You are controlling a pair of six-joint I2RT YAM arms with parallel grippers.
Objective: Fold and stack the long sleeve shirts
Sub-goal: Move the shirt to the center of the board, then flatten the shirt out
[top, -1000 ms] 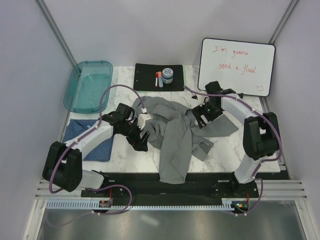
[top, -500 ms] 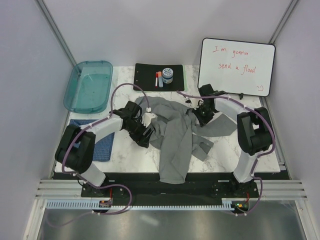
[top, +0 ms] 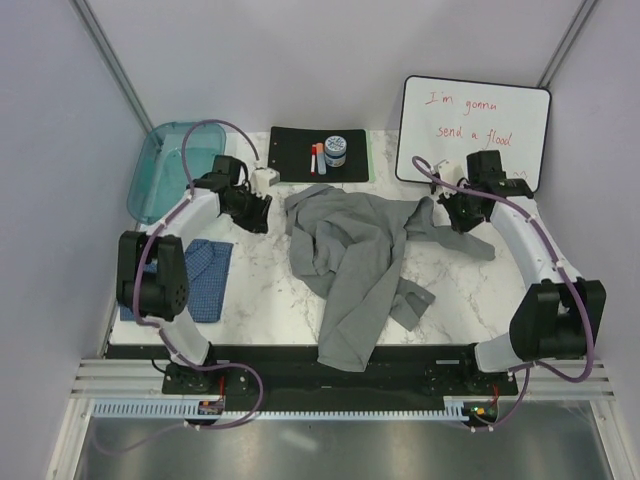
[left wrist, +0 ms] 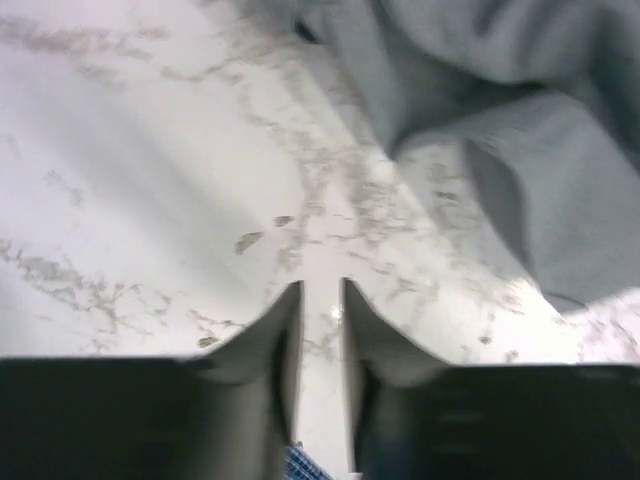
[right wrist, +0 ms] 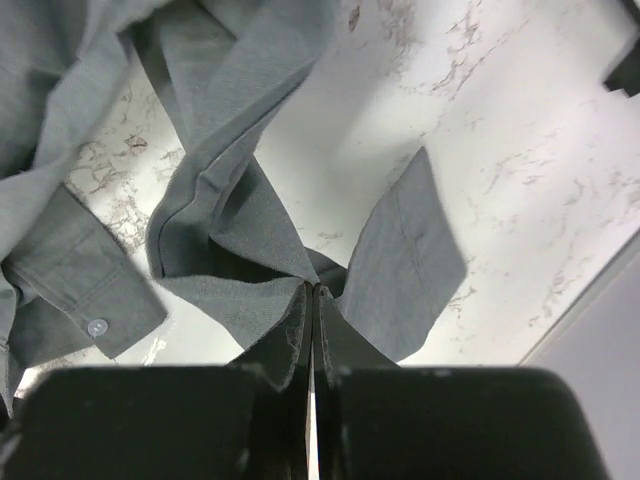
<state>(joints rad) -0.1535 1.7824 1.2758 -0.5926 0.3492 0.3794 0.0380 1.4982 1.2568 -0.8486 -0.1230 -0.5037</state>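
The grey long sleeve shirt (top: 350, 245) lies crumpled across the middle of the marble table, one sleeve trailing toward the front edge. My right gripper (top: 450, 212) is at its right end. In the right wrist view the gripper (right wrist: 312, 288) is shut on a pinched fold of the grey cloth (right wrist: 230, 120). The blue long sleeve shirt (top: 208, 280) lies folded at the left edge. My left gripper (top: 252, 212) hovers back left, apart from the grey shirt (left wrist: 520, 150). Its jaws (left wrist: 320, 288) stand a narrow gap apart with only marble between them. A blue corner (left wrist: 296, 465) shows beneath.
A teal tray (top: 150, 170) sits at the back left, just beyond my left gripper. A black mat (top: 290, 150) at the back holds a marker and a small jar (top: 336, 150). A whiteboard (top: 475, 130) leans at the back right.
My right gripper shut on the grey shirt and pulled it back and right, spreading the cloth. My left arm swung away from the shirt toward the tray, its jaws narrowing.
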